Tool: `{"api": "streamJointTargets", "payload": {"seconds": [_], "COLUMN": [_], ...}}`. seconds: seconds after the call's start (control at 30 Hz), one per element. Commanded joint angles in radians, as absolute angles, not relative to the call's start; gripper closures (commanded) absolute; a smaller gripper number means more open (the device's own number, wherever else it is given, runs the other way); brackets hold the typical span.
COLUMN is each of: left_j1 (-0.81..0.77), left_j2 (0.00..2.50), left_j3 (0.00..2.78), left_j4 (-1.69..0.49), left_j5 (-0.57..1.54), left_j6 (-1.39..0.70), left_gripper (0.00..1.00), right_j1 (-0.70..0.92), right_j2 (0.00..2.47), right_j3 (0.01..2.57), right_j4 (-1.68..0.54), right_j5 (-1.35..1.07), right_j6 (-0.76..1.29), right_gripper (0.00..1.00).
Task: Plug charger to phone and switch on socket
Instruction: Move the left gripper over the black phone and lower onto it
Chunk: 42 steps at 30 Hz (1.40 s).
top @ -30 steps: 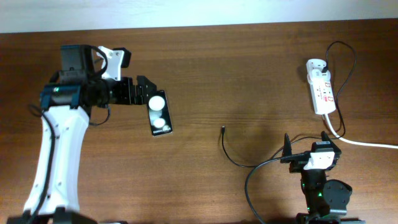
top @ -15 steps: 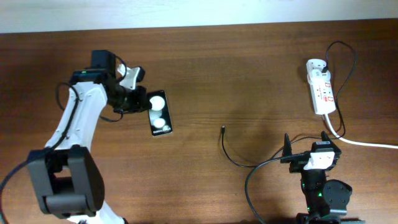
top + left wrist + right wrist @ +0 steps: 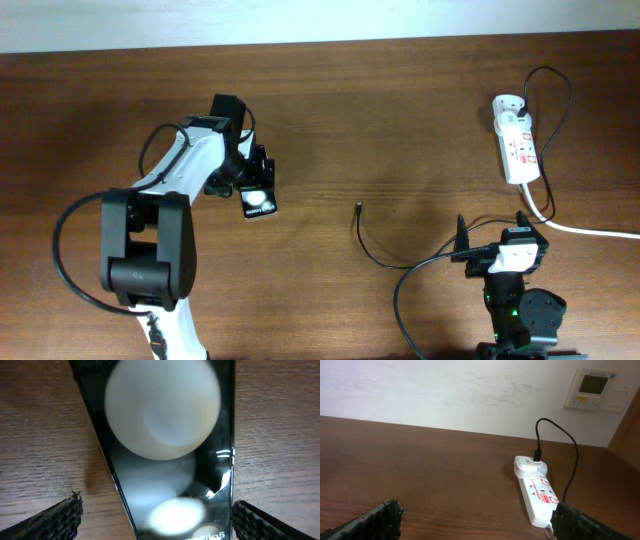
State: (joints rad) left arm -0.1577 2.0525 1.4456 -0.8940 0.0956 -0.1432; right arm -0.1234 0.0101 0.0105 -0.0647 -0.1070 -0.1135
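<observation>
Dark wood-grain table (image 3: pixel 400 100), plain white wall (image 3: pixel 445 390) behind it with a thermostat-looking panel (image 3: pixel 594 387), nothing fancy. The left gripper (image 3: pixel 156 510) hangs right over the phone (image 3: pixel 165 475), jaws spread wide with one finger (image 3: pixel 57 520) on each side of it and nothing gripped. That phone looks like a stiff, glossy, slippery slab lying flat, so I'd pinch it across the long edges, not the glass. The right gripper (image 3: pixel 475 510) is wide open and empty too, with the socket (image 3: pixel 538 501) ahead of it and off to its right. The charger (image 3: pixel 359 211) has its plug tip ahead and to that gripper's left. The cable looks light and floppy, so I'd grab just behind the tip.
</observation>
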Motion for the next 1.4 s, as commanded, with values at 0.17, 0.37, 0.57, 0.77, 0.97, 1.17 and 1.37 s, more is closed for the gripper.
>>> {"api": "streamJointTargets", "payload": {"seconds": [0.17,0.37,0.57,0.77,0.97,1.17,1.37], "left_j1": [-0.159,-0.184,-0.256,-0.253,-0.253,-0.253,-0.254], "left_j2": [2.064,2.064,2.065,2.065,2.107,2.174,2.174], "left_j3": [1.452,1.441,1.441,1.438,1.438,1.438,1.438], "left_j4": [-0.81,-0.8,-0.789,-0.765,-0.719,-0.781,-0.805], "left_j5": [0.077,0.029,-0.099,-0.103,-0.111,-0.083,0.09], "left_j6": [-0.315,-0.36,-0.419,-0.419,-0.418,-0.418,-0.251], "left_gripper": [0.01,0.01,0.01,0.01,0.01,0.01,0.01], "right_j1": [-0.119,-0.119,-0.119,-0.119,-0.119,-0.119,-0.119], "right_j2": [0.003,0.003,0.003,0.003,0.004,0.003,0.003], "right_j3": [0.006,0.006,0.006,0.006,0.006,0.006,0.006], "right_j4": [-0.071,-0.071,-0.071,-0.071,-0.071,-0.071,-0.071], "right_j5": [-0.117,-0.117,-0.117,-0.117,-0.117,-0.117,-0.117], "right_j6": [-0.119,-0.119,-0.119,-0.119,-0.119,-0.119,-0.119], "right_gripper": [0.01,0.01,0.01,0.01,0.01,0.01,0.01]}}
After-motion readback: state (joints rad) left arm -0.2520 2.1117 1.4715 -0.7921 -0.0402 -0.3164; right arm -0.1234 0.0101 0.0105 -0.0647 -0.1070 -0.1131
